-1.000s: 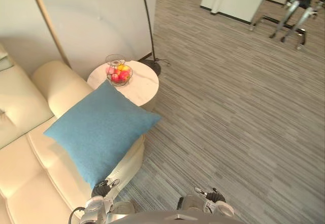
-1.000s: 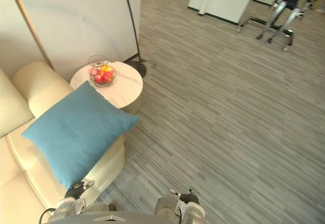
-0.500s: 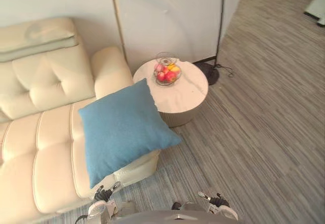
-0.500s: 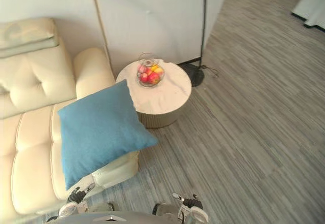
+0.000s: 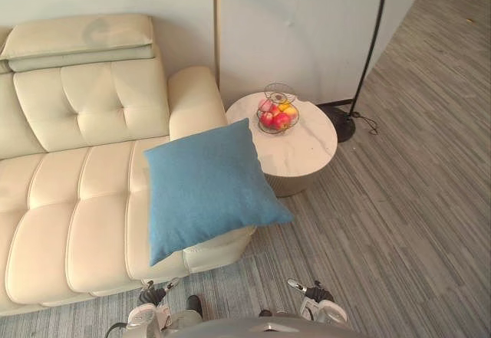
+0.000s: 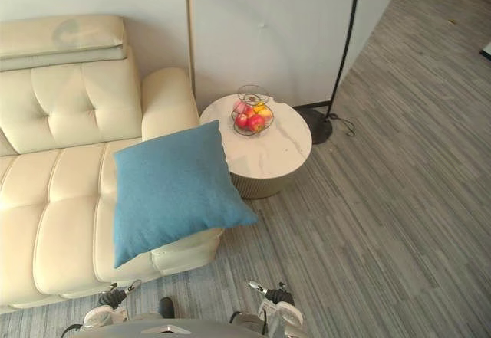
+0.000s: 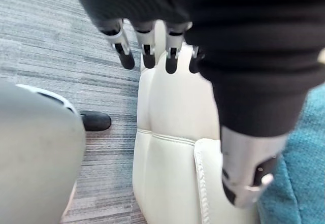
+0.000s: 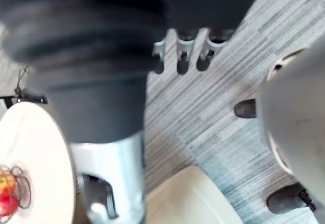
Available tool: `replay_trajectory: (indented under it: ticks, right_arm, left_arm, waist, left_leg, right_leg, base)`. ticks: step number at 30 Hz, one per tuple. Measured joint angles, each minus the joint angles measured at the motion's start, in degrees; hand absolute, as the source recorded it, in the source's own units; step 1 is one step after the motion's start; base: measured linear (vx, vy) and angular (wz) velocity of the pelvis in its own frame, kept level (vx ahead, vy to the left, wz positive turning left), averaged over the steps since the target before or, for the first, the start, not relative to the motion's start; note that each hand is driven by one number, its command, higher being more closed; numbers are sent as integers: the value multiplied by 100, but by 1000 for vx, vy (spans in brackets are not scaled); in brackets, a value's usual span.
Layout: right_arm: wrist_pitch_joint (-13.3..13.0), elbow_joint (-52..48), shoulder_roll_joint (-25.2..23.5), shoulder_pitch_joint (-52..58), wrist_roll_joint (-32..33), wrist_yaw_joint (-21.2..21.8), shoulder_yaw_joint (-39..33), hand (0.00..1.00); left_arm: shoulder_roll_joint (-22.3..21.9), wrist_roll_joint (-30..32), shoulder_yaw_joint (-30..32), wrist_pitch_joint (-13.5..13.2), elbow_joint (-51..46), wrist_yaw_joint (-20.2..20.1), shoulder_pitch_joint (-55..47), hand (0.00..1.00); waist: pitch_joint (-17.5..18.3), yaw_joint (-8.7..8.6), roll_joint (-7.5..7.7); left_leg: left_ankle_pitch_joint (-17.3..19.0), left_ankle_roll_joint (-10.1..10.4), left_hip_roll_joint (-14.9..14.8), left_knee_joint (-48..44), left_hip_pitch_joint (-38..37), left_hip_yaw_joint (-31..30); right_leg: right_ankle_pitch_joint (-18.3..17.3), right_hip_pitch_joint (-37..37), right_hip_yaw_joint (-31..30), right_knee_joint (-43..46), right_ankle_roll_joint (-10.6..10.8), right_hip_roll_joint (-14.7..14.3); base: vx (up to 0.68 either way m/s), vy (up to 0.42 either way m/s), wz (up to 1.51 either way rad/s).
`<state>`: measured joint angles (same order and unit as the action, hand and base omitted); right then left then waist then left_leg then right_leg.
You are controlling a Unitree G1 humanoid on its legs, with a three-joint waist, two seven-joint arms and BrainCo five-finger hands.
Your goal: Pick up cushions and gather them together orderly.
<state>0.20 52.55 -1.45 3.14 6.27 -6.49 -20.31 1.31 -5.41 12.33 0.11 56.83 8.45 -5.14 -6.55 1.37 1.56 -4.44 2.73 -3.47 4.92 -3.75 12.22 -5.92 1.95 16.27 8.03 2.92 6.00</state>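
A blue square cushion lies on the right end of the cream sofa, tilted, with one corner hanging past the seat's front edge towards the side table. My left hand hangs low in front of the sofa's front corner, below the cushion and apart from it. In the left wrist view its fingers are straight and hold nothing, with the sofa edge and a strip of the cushion beside them. My right hand hangs low over the carpet, its fingers straight and empty.
A round white side table stands right of the sofa arm, with a wire bowl of fruit on it. A floor lamp's black pole and base stand behind the table by the wall. Grey carpet stretches to the right.
The camera has turned left, so the sofa now shows much more widely and the far room has gone from view. The cushion keeps its place on the sofa. Both hands stay low.
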Motion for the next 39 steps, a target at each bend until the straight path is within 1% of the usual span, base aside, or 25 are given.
replay_trajectory:
  ticks: [5, 10, 12, 14, 16, 18, 20, 22, 24, 26, 30, 33, 35, 39]
  right_arm:
    - [14, -81, 92, 111, 0, -9, 128, 0]
    - [8, -962, 324, 164, 0, -26, 204, 0]
    - [2, -1262, 559, 98, -2, -28, 193, 0]
    - [-1, -1554, 799, 44, -12, -21, 185, 0]
    - [-2, -1587, 900, -9, -34, -8, 176, 0]
    - [-1, -1588, 967, -131, -113, 8, 170, 0]
    - [0, -1622, 1039, -249, -118, 30, 214, 0]
    - [1, -1875, 1165, -380, -169, 132, 231, 0]
    - [1, -2077, 1293, -455, -205, 225, 306, 0]
    - [2, -2288, 1422, -572, -214, 259, 447, 0]
    - [0, -2675, 1427, -856, -214, 259, 568, 0]
    - [-13, -2933, 1405, -1114, -213, 252, 878, 0]
    - [-38, -2992, 1373, -1311, -216, 229, 1015, 0]
    - [-28, -3147, 1135, -1394, -220, 222, 1159, 0]
  left_arm:
    - [51, 0, -8, 2, 7, 7, -1, 0]
    - [101, -4, -29, 8, -27, 79, -11, 0]
    - [142, -5, -24, 19, -181, 122, -54, 0]
    - [348, -35, 4, 22, -305, 130, -140, 0]
    - [502, -80, 24, 23, -455, 135, -181, 0]
    - [665, -123, 166, 18, -716, 139, -187, 0]
    - [811, -128, 311, 8, -1082, 136, -183, 0]
    - [993, -237, 407, -34, -1440, 128, -152, 0]
    - [1053, -346, 506, -53, -1600, 121, -96, 0]
    - [1096, -459, 568, -75, -1712, 125, -12, 0]
    - [1100, -581, 567, -113, -1806, 133, 182, 0]
    - [1084, -732, 538, -139, -1807, 169, 438, 0]
    - [1066, -797, 485, -141, -1806, 257, 609, 0]
    - [882, -793, 307, -141, -1806, 396, 816, 0]
  waist:
    - [0, -6, -15]
    - [-6, -55, -47]
    - [-1, -70, -59]
    - [-2, -62, -59]
    - [-1, -62, -56]
    - [-8, -63, -69]
    - [-15, -50, -81]
    - [-41, -42, -123]
    - [-62, -25, -152]
    - [-82, 8, -161]
    - [-120, 47, -126]
    - [-262, 73, -80]
    - [-344, 77, -60]
    - [-450, 91, -48]
  left_leg:
    - [-15, -9, 0, 4, -27, 92]
    - [5, -38, 46, 5, 33, 170]
    - [10, -45, 86, 5, 78, 173]
    - [26, -71, 152, 4, 118, 182]
    - [43, -96, 206, 4, 118, 180]
    - [67, -133, 257, 4, 109, 180]
    - [86, -162, 301, 3, 113, 181]
    - [91, -172, 325, 1, 133, 180]
    - [95, -204, 335, -1, 167, 178]
    - [63, -257, 343, -4, 214, 176]
    - [58, -265, 337, -36, 365, 154]
    - [55, -268, 323, -36, 444, 132]
    - [12, -311, 312, -36, 608, 113]
    - [-23, -316, 312, -36, 769, 81]
  right_leg:
    - [33, -1, -162, -74, 90, -25]
    - [34, -28, -385, -175, 101, -41]
    - [35, -79, -506, -261, 102, -50]
    - [77, -121, -640, -320, 157, -38]
    - [137, -119, -666, -325, 180, -21]
    - [184, -120, -784, -327, 171, -5]
    - [302, -116, -817, -372, 178, 24]
    - [381, -114, -818, -434, 147, 40]
    - [442, -114, -819, -494, 204, 39]
    - [485, -115, -813, -531, 202, 30]
    - [500, -229, -798, -578, 183, 9]
    - [504, -305, -786, -588, 177, -9]
    - [539, -464, -777, -587, 156, -23]
    - [571, -600, -760, -593, 153, -27]
  base:
    - [-139, 39, -12]
    - [-86, 61, -7]
    - [-1, 91, -5]
    - [49, 90, -3]
    - [36, 47, 5]
    - [74, 66, 2]
    - [74, 49, 0]
    - [87, 34, -1]
    - [86, 16, -3]
    - [120, 5, -3]
    - [76, -1, 2]
    - [11, -1, 1]
    - [-11, 2, 2]
    - [-12, 6, 3]
